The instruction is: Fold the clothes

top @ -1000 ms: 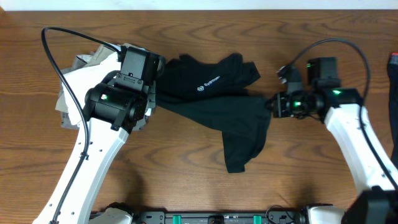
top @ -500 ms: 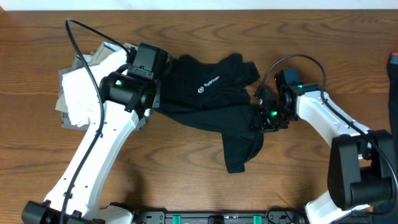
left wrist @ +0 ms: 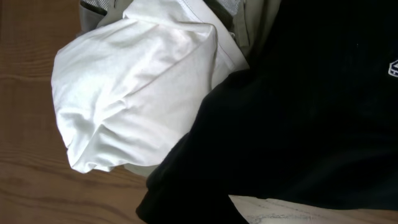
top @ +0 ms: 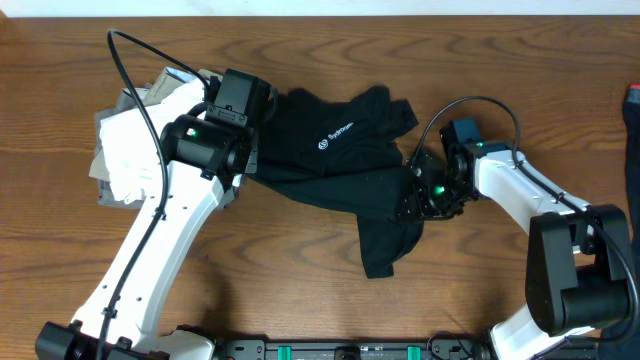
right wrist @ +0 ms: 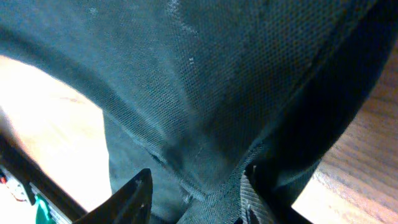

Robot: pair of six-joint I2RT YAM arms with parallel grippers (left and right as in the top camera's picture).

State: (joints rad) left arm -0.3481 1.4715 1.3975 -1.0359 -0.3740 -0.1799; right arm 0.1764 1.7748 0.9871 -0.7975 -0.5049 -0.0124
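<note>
Item: black T-shirt, crumpled, spread loosely across the middle of the wooden table. Small white chest logo facing up. One flap trailing toward the near edge, sleeve end bunched toward the far right.

Beside it, at the left: white garment in a rumpled heap, touching the black fabric's left edge. In the left wrist view, seen as a rounded white fold partly overlapped by the black cloth. Beneath and behind the white one: grey-beige garment, only its edges showing.

Left gripper: at the T-shirt's left edge, fingers hidden under the wrist housing from overhead and out of its own camera's view. Pressed together; whether fabric is pinched cannot be told.

Right gripper: low over the T-shirt's right side, next to the hanging flap. Fingers spread apart, black mesh-textured fabric draped over and between them, bunched against the right-hand one.

Black cables looping above both arms.
</note>
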